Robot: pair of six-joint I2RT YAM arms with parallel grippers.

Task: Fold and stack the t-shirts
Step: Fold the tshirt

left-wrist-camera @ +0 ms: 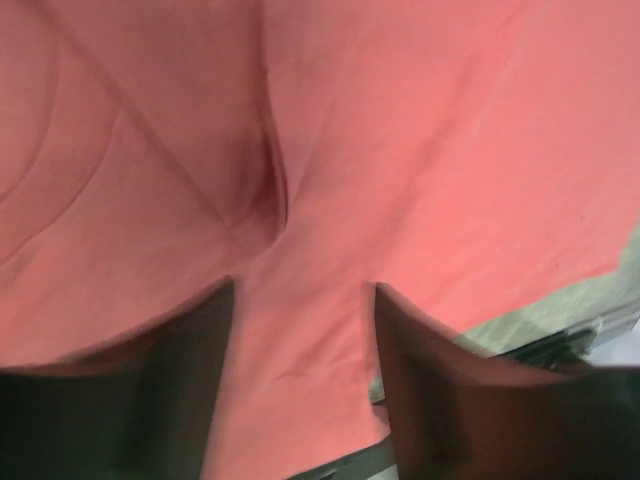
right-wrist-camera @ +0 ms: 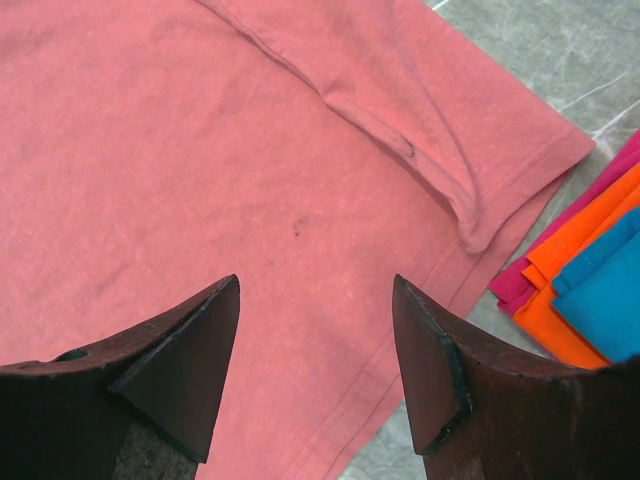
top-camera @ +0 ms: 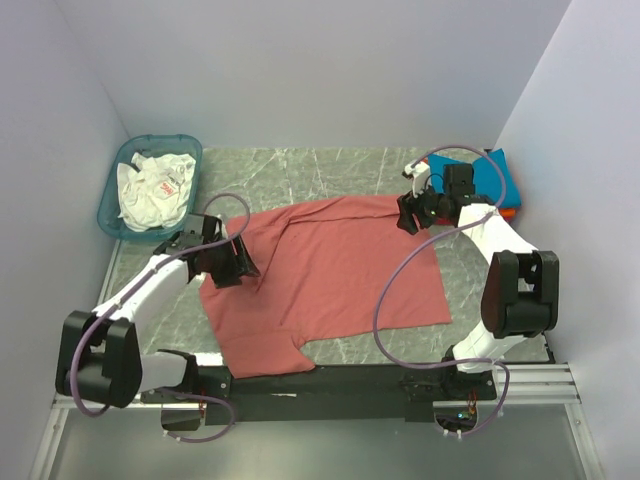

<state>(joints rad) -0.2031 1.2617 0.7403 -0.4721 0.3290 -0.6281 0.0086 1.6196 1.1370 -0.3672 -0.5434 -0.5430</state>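
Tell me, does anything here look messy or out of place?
The dusty-red t-shirt lies crooked on the table, one side flopped over itself in a diagonal crease. A small dark speck marks its cloth. White cloth sits crumpled in the teal basket.

Grey marbled table [top-camera: 300,170] — red t-shirt [top-camera: 330,280], teal basket [top-camera: 112,200], folded stack [top-camera: 495,160]

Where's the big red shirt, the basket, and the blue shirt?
big red shirt [top-camera: 340,270], top view, middle of its body.
basket [top-camera: 109,192], top view, left wall.
blue shirt [right-wrist-camera: 606,300], right wrist view, folded top face.
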